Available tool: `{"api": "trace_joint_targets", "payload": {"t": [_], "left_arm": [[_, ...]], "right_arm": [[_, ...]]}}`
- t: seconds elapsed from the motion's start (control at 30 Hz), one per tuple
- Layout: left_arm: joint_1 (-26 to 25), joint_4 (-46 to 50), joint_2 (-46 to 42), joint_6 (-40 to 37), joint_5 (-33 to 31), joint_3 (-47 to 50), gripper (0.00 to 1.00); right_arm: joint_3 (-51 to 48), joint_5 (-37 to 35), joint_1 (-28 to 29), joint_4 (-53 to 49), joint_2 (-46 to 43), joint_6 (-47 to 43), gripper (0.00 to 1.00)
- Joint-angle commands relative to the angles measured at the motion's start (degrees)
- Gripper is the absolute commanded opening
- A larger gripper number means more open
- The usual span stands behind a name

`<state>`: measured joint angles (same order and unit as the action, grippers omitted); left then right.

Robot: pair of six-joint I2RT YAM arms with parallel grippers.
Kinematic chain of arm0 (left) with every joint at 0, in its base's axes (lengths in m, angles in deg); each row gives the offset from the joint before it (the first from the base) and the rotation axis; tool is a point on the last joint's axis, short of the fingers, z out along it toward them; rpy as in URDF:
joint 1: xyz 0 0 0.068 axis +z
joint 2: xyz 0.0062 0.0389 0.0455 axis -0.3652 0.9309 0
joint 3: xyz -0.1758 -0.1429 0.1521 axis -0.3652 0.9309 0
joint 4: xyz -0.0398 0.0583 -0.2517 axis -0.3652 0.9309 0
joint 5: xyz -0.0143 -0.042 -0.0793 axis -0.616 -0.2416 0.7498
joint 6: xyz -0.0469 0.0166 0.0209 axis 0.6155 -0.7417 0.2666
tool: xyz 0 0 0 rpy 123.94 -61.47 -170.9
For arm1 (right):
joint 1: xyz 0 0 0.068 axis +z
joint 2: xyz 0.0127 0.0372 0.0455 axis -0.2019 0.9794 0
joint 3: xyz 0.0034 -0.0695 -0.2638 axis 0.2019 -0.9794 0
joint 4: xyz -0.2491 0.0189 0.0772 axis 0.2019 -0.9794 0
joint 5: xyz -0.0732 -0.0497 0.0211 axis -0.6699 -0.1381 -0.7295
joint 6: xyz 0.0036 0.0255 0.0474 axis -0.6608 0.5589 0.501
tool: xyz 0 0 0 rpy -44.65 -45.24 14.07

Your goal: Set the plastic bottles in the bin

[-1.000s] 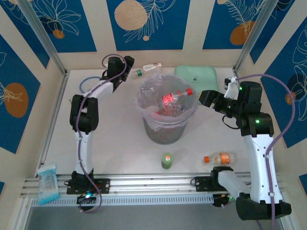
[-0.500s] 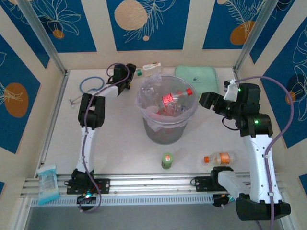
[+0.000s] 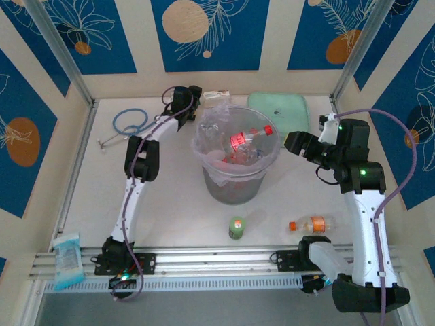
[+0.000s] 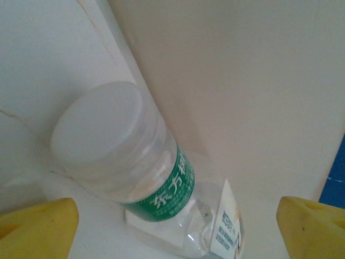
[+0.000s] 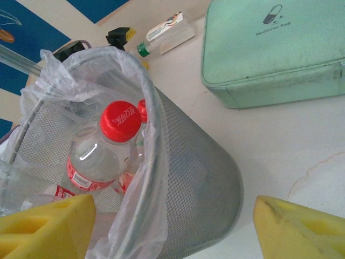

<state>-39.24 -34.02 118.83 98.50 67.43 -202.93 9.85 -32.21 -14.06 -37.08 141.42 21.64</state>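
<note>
Left tool has reached back to the white-capped, green-labelled clear plastic bottle.
Released, it straddles the bottle; right tool gapes too.

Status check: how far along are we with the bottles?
Done: several red-capped bottles lie in the bin. In hand: nothing gripped yet; the open left gripper brackets the green-labelled bottle by the far wall. Left: that one, the green bottle standing up front and the orange-capped bottle. The right gripper hangs open, empty.

Green-label bottle base cut by bottom edge; my left fingers clipped at corners; red-cap bottle lower part hidden by bin liner.
</note>
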Motion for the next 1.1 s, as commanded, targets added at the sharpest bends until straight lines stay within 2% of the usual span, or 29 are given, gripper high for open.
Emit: {"api": "trace_joint_targets", "payload": {"t": [0.0,0.13,0.4,0.7,0.87,0.97,1.03,1.07], "left_arm": [[-0.51,4.53,3.76,2.64,-2.4,-1.19,0.9],[-0.44,5.08,4.68,4.0,-3.71,-1.51,0.81],[-0.2,2.78,7.07,5.84,-4.42,-2.02,0.48],[1.06,1.51,5.18,3.72,-3.15,-1.8,0.27],[1.65,-0.95,2.13,2.39,-2.36,0.74,0.19],[1.83,-3.87,-0.93,1.05,-1.43,4.86,0.17],[2.05,-8.04,-4.76,-0.24,-1.19,10.22,0.2],[2.16,-10.73,-7.33,-1.06,-1.19,13.83,0.26]], "right_arm": [[-0.63,-0.06,-0.81,0.03,-0.82,-1.46,0.77],[-0.67,0.75,-1.28,0.33,-0.48,-1.29,0.77],[-0.61,1.12,-1.45,0.57,0.14,-0.72,0.77],[-0.19,1.39,-1.54,0.51,0.7,-0.24,0.76],[-0.05,1.86,-1.46,0.76,0.92,0.2,0.76],[0.23,2.05,-1.45,1.26,1.09,0.25,0.76],[0.6,2.24,-1.45,1.99,1.97,0.43,0.76],[0.54,2.99,-1.37,2.8,2.82,1.0,0.76]]}}
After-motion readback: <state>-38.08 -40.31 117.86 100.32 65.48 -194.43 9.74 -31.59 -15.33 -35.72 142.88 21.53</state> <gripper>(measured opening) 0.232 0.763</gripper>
